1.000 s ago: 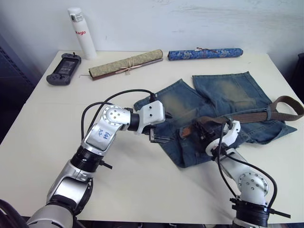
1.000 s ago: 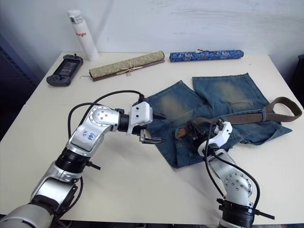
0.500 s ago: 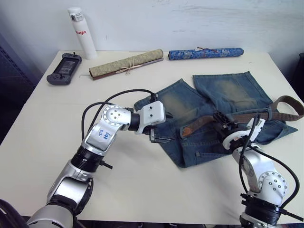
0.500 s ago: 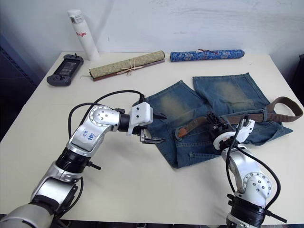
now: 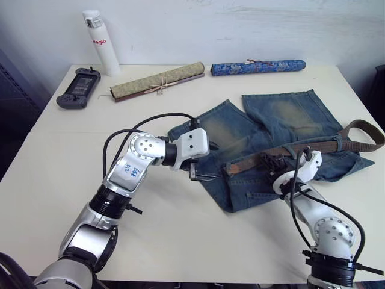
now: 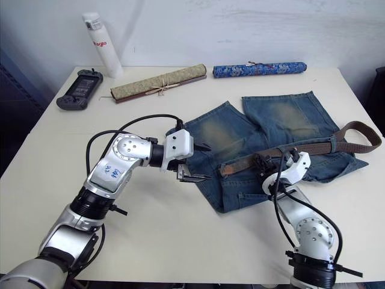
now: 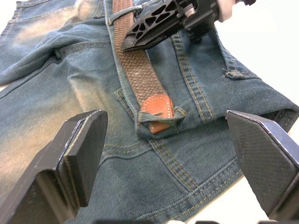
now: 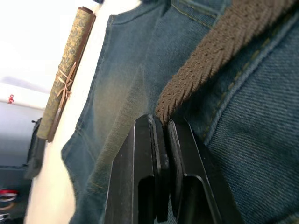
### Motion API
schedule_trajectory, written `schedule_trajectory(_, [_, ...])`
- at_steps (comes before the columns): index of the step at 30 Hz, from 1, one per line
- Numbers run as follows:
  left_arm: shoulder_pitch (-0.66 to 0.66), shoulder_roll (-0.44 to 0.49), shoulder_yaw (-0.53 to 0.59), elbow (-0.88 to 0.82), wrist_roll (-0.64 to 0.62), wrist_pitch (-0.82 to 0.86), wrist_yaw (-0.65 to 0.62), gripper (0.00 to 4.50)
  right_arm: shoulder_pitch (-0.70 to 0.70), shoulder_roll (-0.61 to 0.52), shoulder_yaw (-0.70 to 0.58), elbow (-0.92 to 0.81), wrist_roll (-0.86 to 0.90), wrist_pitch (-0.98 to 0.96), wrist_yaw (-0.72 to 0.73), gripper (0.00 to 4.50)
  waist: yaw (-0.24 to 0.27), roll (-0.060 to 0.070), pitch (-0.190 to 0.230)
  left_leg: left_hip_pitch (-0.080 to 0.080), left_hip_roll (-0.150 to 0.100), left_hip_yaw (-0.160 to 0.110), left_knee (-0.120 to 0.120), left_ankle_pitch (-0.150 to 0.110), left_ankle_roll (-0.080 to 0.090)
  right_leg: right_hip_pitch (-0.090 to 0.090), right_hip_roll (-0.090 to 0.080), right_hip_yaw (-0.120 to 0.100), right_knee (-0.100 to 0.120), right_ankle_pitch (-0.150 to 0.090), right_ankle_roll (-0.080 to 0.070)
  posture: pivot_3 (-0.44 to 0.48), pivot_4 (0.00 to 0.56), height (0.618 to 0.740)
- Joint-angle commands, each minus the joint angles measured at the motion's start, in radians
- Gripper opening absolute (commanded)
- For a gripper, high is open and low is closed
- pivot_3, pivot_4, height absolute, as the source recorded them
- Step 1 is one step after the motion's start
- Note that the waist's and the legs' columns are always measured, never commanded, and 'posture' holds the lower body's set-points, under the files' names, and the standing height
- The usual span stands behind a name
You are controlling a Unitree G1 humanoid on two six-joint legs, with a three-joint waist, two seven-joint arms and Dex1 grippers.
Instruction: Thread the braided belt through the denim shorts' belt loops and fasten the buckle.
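a: braided belt [image 5: 283, 150] on a white table [image 5: 54, 156], lying along the waistband of the denim shorts [image 5: 264, 129], which are spread flat with both legs pointing toward the far edge.

b: where's the tip?

a: the tan leather tip [image 7: 156, 108] sits tucked under one of the belt loops [image 7: 159, 122] near the front of the shorts. the other end curls off the shorts at the robot's right [image 5: 364, 129]; i can't make out the buckle.

b: and the right gripper [image 5: 271, 161]?

a: clamped tight on the belt, fingers [image 8: 161, 154] pressed together with the brown braid pinched between them, partway along the waistband.

b: the left gripper [image 6: 191, 176]?

a: spread wide, fingers [image 7: 77, 154] well apart, holding nothing, hovering just beside the near edge of the shorts and facing the belt tip.

b: anything else on the table?

a: along the far edge, a white bottle [image 5: 98, 42], a dark handheld console [image 5: 75, 87], an olive roll tied with string [image 5: 157, 80] and a blue patterned roll [image 5: 258, 67].
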Motion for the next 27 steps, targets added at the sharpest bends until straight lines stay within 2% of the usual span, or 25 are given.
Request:
schedule_trajectory(1, [-0.024, 0.001, 0.004, -0.016, -0.004, -0.009, -0.005, 4.5, -0.003, 0.018, -0.029, -0.006, -0.068, -0.065, 0.034, 0.05, 0.001, 0.0, 0.0, 0.0, 0.0, 0.0, 0.0, 0.0, 0.0, 0.0, 0.0, 0.0, 0.0, 0.0, 0.0, 0.0, 0.15, 0.686])
schedule_trajectory(6, [-0.024, 0.005, 0.004, -0.017, -0.004, -0.009, -0.007, 4.5, 0.005, 0.033, -0.048, -0.029, -0.06, -0.056, 0.036, 0.05, 0.01, 0.0, 0.0, 0.0, 0.0, 0.0, 0.0, 0.0, 0.0, 0.0, 0.0, 0.0, 0.0, 0.0, 0.0, 0.0, 0.15, 0.686])
schedule_trajectory(12, [-0.026, 0.001, 0.002, -0.012, -0.005, -0.012, -0.007, 4.5, 0.049, 0.062, 0.072, -0.108, -0.008, 0.065, 0.057, 0.05, 0.007, 0.0, 0.0, 0.0, 0.0, 0.0, 0.0, 0.0, 0.0, 0.0, 0.0, 0.0, 0.0, 0.0, 0.0, 0.0, 0.15, 0.686])
schedule_trajectory(15, [-0.029, -0.001, 0.002, -0.007, -0.004, -0.014, -0.007, 4.5, 0.061, 0.054, 0.129, -0.109, -0.067, 0.097, 0.09, 0.05, -0.004, 0.0, 0.0, 0.0, 0.0, 0.0, 0.0, 0.0, 0.0, 0.0, 0.0, 0.0, 0.0, 0.0, -0.001, 0.0, 0.15, 0.686])
schedule_trajectory(21, [-0.031, -0.003, 0.0, -0.007, -0.005, -0.012, -0.007, 4.5, 0.027, 0.079, 0.105, -0.093, -0.082, 0.067, 0.103, 0.05, -0.003, 0.0, 0.0, 0.0, 0.0, 0.0, 0.0, 0.0, 0.0, 0.0, 0.0, 0.0, 0.001, -0.001, -0.001, 0.0, 0.15, 0.686])
schedule_trajectory(27, [-0.029, -0.002, -0.002, -0.008, -0.005, -0.013, -0.008, 4.5, 0.04, 0.066, 0.131, -0.11, -0.005, 0.183, 0.048, 0.05, -0.002, 0.0, 0.0, 0.0, 0.0, 0.0, 0.0, 0.0, 0.0, 0.0, 0.0, 0.0, 0.001, -0.001, -0.001, 0.0, 0.15, 0.686])
